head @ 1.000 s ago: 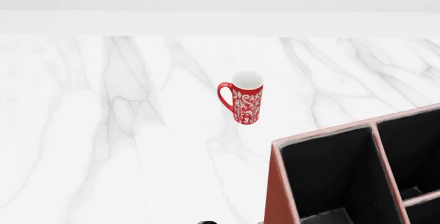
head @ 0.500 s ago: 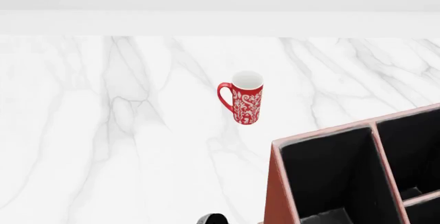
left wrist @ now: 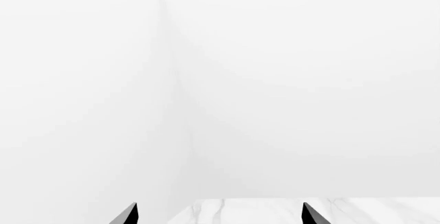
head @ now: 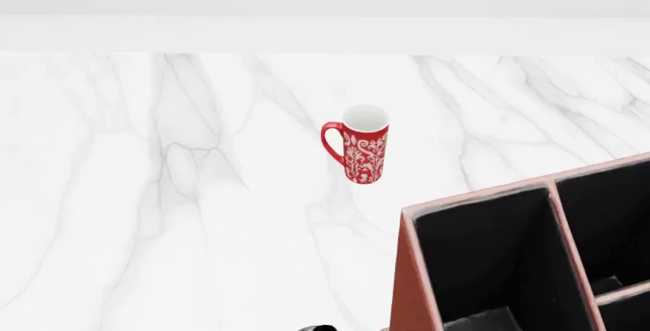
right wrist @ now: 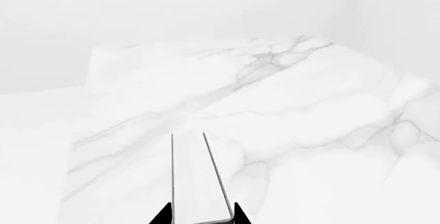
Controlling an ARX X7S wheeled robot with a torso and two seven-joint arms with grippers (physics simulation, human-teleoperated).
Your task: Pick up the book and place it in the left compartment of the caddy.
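Marble tabletop (head: pixel 152 194), white walls | right gripper (right wrist: pixel 200 218) pinched the book (right wrist: pixel 195 183) across its covers, above the table | left gripper (left wrist: pixel 218 214) spread, holding nothing | book judged stiff, weighty, matte: clamp both covers squarely | caddy (head: pixel 410 270), left compartment (head: pixel 488 262) unfilled.

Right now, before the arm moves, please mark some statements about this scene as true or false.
1. The red mug stands upright on the marble table. True.
2. The book lies inside the left compartment of the caddy. False: the left compartment of the caddy shows only its black lining; the book sits between the fingers of the right gripper.
3. The left gripper has its fingers apart with nothing between them. True.
4. The mug leans against the caddy. False: they stand apart, with bare marble between them.
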